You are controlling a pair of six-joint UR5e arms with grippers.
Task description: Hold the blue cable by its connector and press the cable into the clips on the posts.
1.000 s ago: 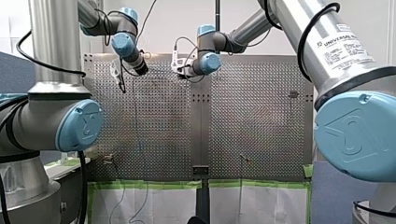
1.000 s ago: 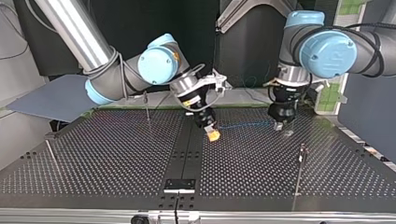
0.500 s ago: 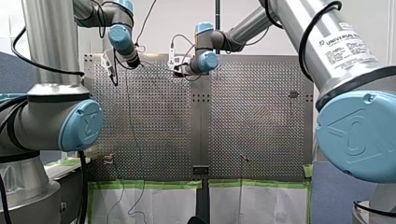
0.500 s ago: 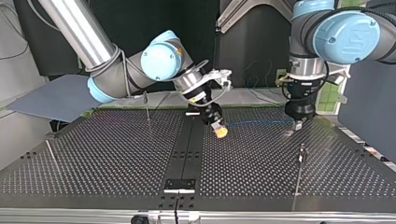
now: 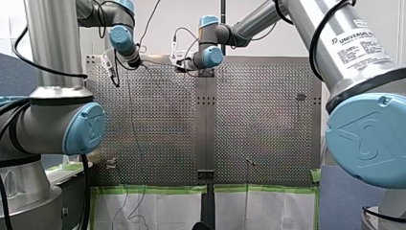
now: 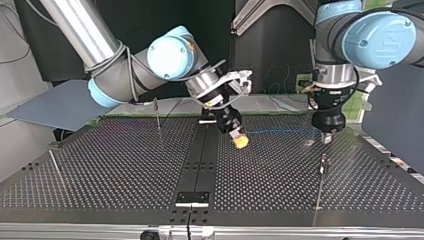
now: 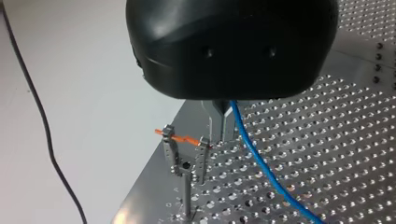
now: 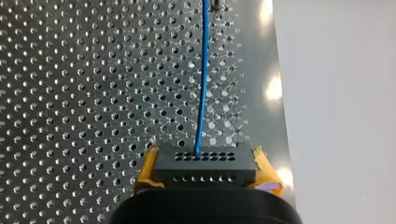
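Observation:
The blue cable [image 6: 280, 132] hangs taut between my two grippers, just above the perforated table. My right gripper [image 6: 241, 141] is shut on the black connector [image 8: 201, 169], which sits between its yellow pads [image 8: 147, 169]; the blue cable [image 8: 201, 84] runs straight ahead from it. My left gripper [image 7: 220, 134] has its metal fingers shut on the blue cable [image 7: 264, 170], which trails away over the table [image 7: 327, 140]. Just beside and below those fingers stands a forked clip post [image 7: 186, 161] with an orange piece across its top. In the top view my left gripper [image 6: 327, 136] hovers above that post [image 6: 323, 162].
Other thin posts stand at the top view's back left [image 6: 157, 112] and left edge [image 6: 55, 165]. In the front view posts rise near the table's near edge [image 5: 249, 163] and at its right [image 5: 300, 97]. A black centre strip [image 6: 200, 165] divides the table.
Both arms have carried the stretched cable toward the top view's right. My left gripper now hangs over the right-hand post; my right gripper has moved slightly further past the centre strip.

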